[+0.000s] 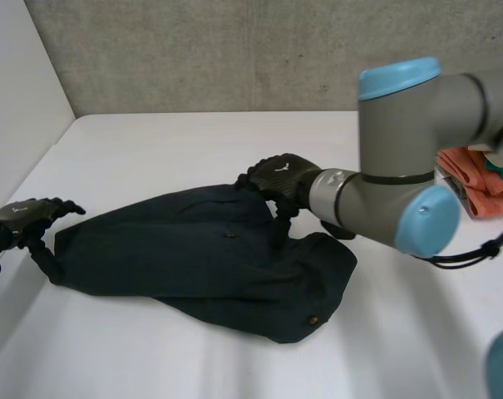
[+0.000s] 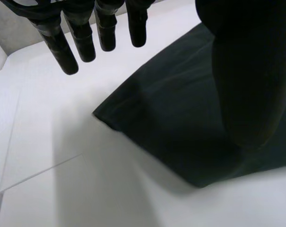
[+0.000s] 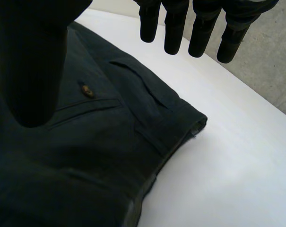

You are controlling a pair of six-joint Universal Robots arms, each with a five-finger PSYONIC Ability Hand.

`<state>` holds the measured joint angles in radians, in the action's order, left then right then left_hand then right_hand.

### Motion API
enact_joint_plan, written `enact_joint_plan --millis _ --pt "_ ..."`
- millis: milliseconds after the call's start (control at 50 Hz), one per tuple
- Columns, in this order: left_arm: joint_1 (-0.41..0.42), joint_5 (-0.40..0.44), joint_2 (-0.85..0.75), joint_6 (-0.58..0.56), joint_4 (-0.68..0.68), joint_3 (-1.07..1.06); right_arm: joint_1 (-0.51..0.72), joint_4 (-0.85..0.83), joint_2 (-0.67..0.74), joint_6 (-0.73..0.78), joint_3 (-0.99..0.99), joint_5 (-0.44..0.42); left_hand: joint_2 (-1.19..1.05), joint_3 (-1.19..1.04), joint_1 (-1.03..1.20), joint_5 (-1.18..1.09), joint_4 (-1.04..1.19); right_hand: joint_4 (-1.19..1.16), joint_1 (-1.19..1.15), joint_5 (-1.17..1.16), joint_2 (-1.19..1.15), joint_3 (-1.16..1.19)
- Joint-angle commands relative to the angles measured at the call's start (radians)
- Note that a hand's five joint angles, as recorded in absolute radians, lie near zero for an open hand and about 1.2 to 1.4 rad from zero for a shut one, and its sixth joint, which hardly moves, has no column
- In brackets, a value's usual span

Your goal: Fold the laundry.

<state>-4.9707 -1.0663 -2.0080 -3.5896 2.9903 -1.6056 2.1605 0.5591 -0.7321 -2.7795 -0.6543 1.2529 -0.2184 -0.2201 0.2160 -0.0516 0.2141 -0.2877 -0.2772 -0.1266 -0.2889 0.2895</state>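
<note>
Dark navy trousers (image 1: 209, 258) lie rumpled across the middle of the white worktop (image 1: 151, 141), a pocket button (image 3: 87, 91) facing up. The left hand (image 1: 27, 218) is at their left end and the right hand (image 1: 278, 176) at their far edge, both with straight fingers gripping nothing. An orange cloth (image 1: 475, 179) sits at the frame's right edge.

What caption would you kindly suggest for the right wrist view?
Open right hand over dark trousers near their buttoned pocket, on a white table.
</note>
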Motion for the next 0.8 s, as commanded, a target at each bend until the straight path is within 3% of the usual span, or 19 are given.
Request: enact_joint_plan --millis 20,80,100,160,220,240,260,280,320,400,460,620,680,800 --pt "0.001 -0.012 -0.084 0.006 0.058 0.046 0.038 -0.045 0.152 -0.081 0.133 0.026 -0.259 -0.257 0.261 -0.251 0.263 -0.078 -0.088 -0.064 -0.076 0.076" --pt "0.007 -0.017 -0.092 0.006 0.068 0.047 0.055 -0.077 0.210 -0.091 0.153 0.048 -0.487 -0.486 0.490 -0.480 0.492 -0.078 -0.088 -0.064 -0.076 0.076" --pt "0.010 -0.015 -0.097 0.006 0.076 0.047 0.062 -0.088 0.232 -0.092 0.153 0.051 -0.660 -0.658 0.662 -0.652 0.664 -0.078 -0.088 -0.064 -0.076 0.076" --pt "0.019 -0.009 -0.094 0.011 0.096 0.044 0.073 -0.111 0.261 -0.094 0.151 0.057 -0.817 -0.815 0.819 -0.809 0.821 -0.081 -0.091 -0.067 -0.079 0.079" --pt "0.039 -0.006 -0.083 0.021 0.137 0.052 0.074 -0.157 0.283 -0.094 0.162 0.069 -1.022 -1.020 1.025 -1.014 1.026 -0.373 -0.383 -0.360 -0.372 0.371" --pt "0.048 -0.007 -0.078 0.026 0.150 0.055 0.073 -0.175 0.287 -0.095 0.165 0.075 -1.055 -1.053 1.057 -1.047 1.059 -0.546 -0.556 -0.532 -0.544 0.544" --pt "0.065 -0.009 -0.074 0.034 0.177 0.067 0.068 -0.215 0.289 -0.097 0.179 0.094 -1.090 -1.088 1.092 -1.082 1.094 -0.957 -0.968 -0.944 -0.956 0.955" --pt "0.080 -0.012 -0.072 0.038 0.203 0.079 0.067 -0.238 0.289 -0.098 0.183 0.109 -1.119 -1.117 1.122 -1.111 1.123 -1.107 -1.118 -1.094 -1.106 1.105" --pt "0.112 -0.021 -0.071 0.049 0.252 0.117 0.055 -0.325 0.283 -0.100 0.197 0.178 -1.177 -1.176 1.180 -1.170 1.182 -1.109 -1.119 -1.095 -1.107 1.107" --pt "0.174 -0.067 -0.055 0.098 0.338 0.214 0.029 -0.503 0.237 -0.092 0.202 0.288 -1.178 -1.176 1.180 -1.170 1.182 -1.109 -1.119 -1.095 -1.107 1.107" --pt "0.212 -0.112 -0.032 0.150 0.397 0.286 0.010 -0.648 0.186 -0.083 0.188 0.324 -1.178 -1.176 1.180 -1.170 1.182 -1.109 -1.119 -1.095 -1.107 1.107" --pt "0.307 -0.293 0.112 0.451 0.743 0.450 -0.041 -1.108 -0.061 -0.094 0.023 0.269 -1.178 -1.176 1.180 -1.170 1.182 -1.109 -1.119 -1.095 -1.107 1.107" --pt "0.341 -0.313 0.138 0.537 0.765 0.466 -0.051 -1.110 -0.133 -0.106 -0.056 0.223 -1.167 -1.165 1.169 -1.159 1.171 -1.109 -1.119 -1.095 -1.107 1.107" --pt "0.398 -0.281 0.130 0.563 0.575 0.405 -0.068 -0.953 -0.210 -0.086 -0.244 0.175 -0.788 -0.786 0.791 -0.780 0.792 -1.109 -1.119 -1.095 -1.107 1.107"
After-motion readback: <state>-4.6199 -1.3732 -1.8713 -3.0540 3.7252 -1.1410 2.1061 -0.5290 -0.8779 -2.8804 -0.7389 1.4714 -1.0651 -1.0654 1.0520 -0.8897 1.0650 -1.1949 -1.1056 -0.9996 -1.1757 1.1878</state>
